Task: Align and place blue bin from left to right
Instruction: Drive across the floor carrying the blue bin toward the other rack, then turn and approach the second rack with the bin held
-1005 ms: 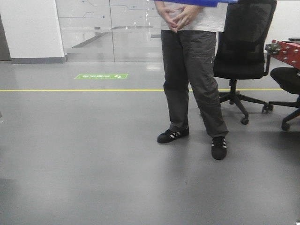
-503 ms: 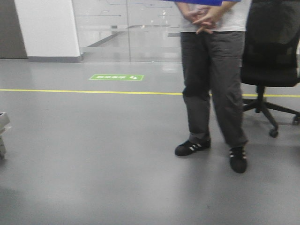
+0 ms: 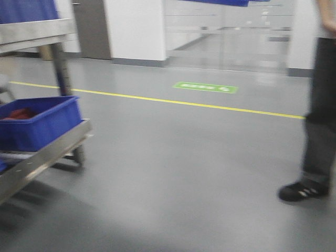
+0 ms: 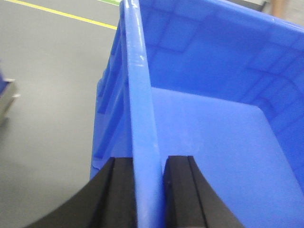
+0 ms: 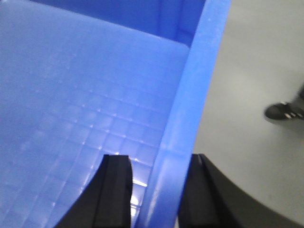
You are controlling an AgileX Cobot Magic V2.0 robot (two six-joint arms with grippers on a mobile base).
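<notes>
I hold the blue bin (image 4: 204, 142) off the floor between both arms. In the left wrist view my left gripper (image 4: 149, 159) is shut on the bin's left rim, one black finger on each side of the wall. On the opposite wall, my right gripper (image 5: 159, 156) straddles the rim of the blue bin (image 5: 71, 95), with one finger inside over the gridded floor and one outside. The bin is empty inside. In the front view only a strip of the blue bin (image 3: 215, 2) shows at the top edge.
A metal cart (image 3: 47, 152) stands at the left, with a smaller dark blue bin (image 3: 42, 126) holding red items and another blue bin (image 3: 26, 10) above it. A person (image 3: 317, 131) stands at the right edge. A yellow line (image 3: 210, 105) and a green sign (image 3: 206, 87) mark the grey floor.
The front view has swung to the left: the person slid from the middle to the right edge, the office chair left the frame, and the cart came into view at the left.
</notes>
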